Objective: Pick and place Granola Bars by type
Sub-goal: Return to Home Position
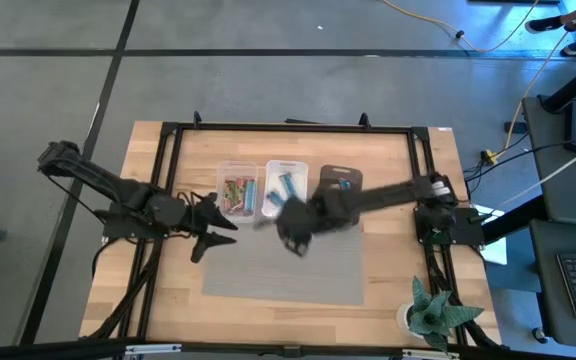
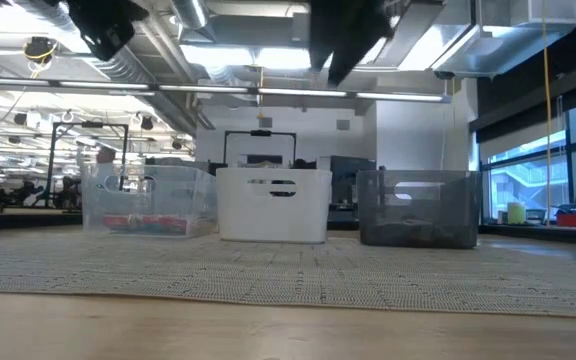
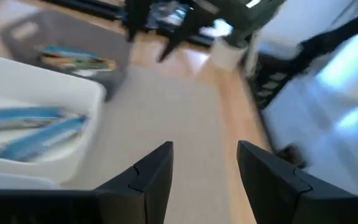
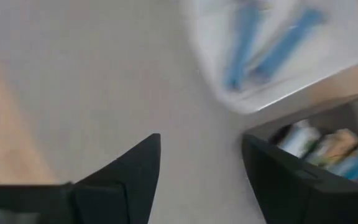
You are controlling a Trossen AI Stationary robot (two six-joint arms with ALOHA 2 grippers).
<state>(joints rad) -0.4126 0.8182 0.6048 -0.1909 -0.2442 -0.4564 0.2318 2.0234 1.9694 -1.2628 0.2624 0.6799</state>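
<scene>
On the wooden table (image 1: 388, 292), three bins are set in a row behind a grey woven mat (image 1: 283, 275). Small red and green wrapped granola bars (image 1: 235, 193) are seen lying in the clear plastic bin (image 1: 219, 180). Long blue wrapped granola bars (image 1: 286, 184) are seen in the white plastic bin (image 1: 286, 162). In the dark grey bin (image 1: 340, 171), more shiny bars (image 4: 328, 149) are heaped, with yellow-orange and pale blue wrappers. No bar is seen on the mat in the high view or the low view.

The left gripper (image 3: 204, 152) is held above the mat's left edge, just in front of the clear bin. Its two fingers are spread apart and nothing is held between them. The right gripper (image 4: 201, 143) is held above the mat, just in front of the white bin. Its fingers are spread apart too, and nothing is gripped.

The sorting does not look finished: not every kind of bar is kept in its own bin. It is judged that more is left to do than for both arms to be drawn back to their resting places.
</scene>
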